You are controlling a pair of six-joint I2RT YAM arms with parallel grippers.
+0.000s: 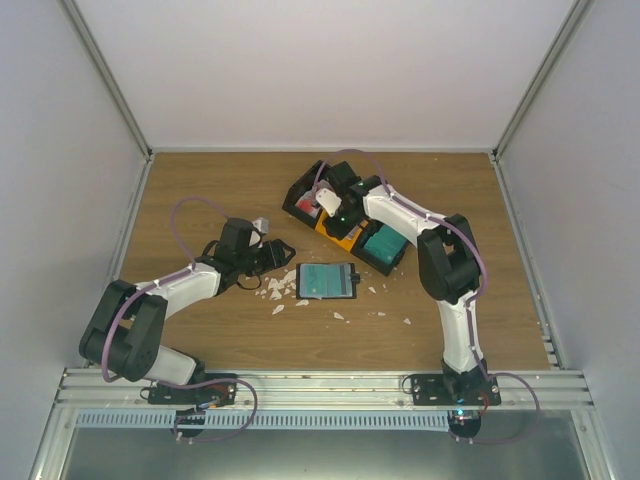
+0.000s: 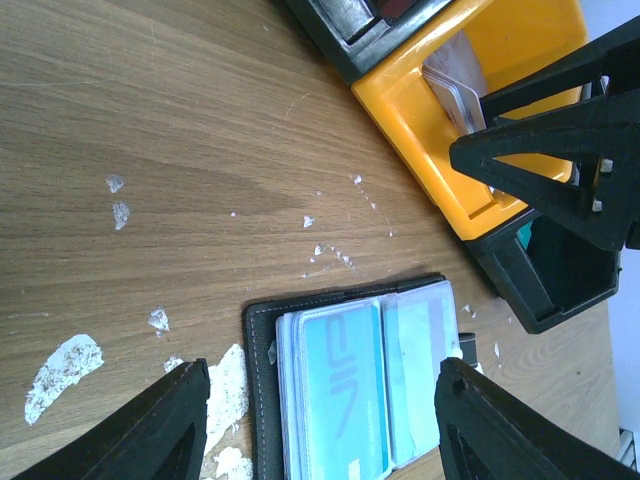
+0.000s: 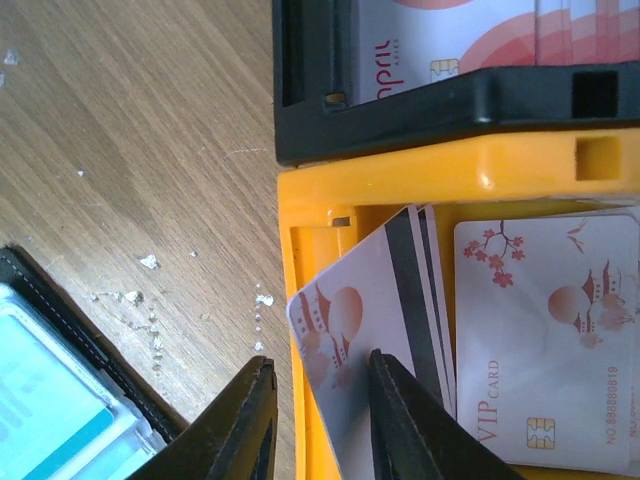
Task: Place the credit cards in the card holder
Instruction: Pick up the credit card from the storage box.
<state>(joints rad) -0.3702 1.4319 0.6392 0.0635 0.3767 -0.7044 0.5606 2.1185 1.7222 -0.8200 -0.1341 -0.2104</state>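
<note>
Credit card (image 3: 330, 315), thin, pale, straddled by right gripper (image 3: 322, 362), grip unclear; left gripper (image 2: 322, 368) open.

Left claw (image 2: 320, 405) wide, right claw (image 3: 322, 425) half-open

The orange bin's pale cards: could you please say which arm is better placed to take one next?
Right, most likely: the right gripper sits in the orange bin, fingers either side of a tilted pale card. The left gripper hangs open beside the card holder.
</note>
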